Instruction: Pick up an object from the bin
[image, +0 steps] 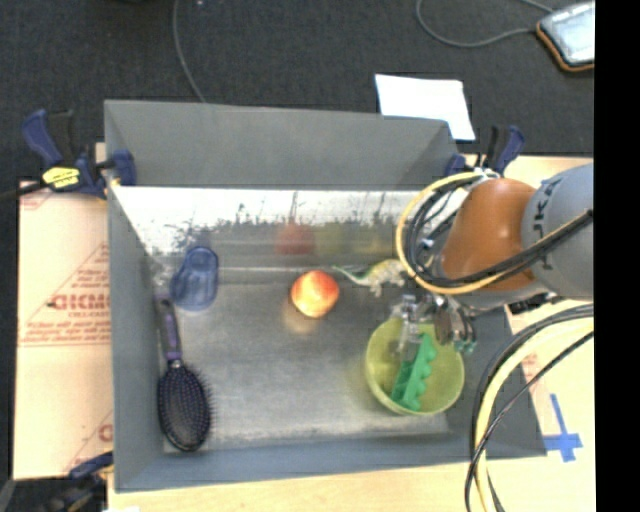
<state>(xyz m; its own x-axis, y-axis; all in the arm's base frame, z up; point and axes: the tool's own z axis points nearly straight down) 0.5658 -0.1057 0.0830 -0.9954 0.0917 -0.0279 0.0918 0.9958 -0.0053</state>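
Observation:
My gripper (425, 328) hangs at the right side of the bin, over the far rim of a yellow-green bowl (382, 372). Its fingers stand apart, open, with nothing seen between them. A green studded brick (414, 378) leans inside the bowl, its upper end just below the fingertips. A red and yellow apple (315, 294) lies to the left of the gripper, near the bin's middle. A small pale green thing (372, 273) lies between the apple and the gripper, close to the back wall.
A dark hairbrush (182, 398) lies along the left wall with its purple handle pointing to the back. A blue cup-like thing (196, 277) sits in the back left corner. The arm's orange cover and looped cables hang over the bin's right rim.

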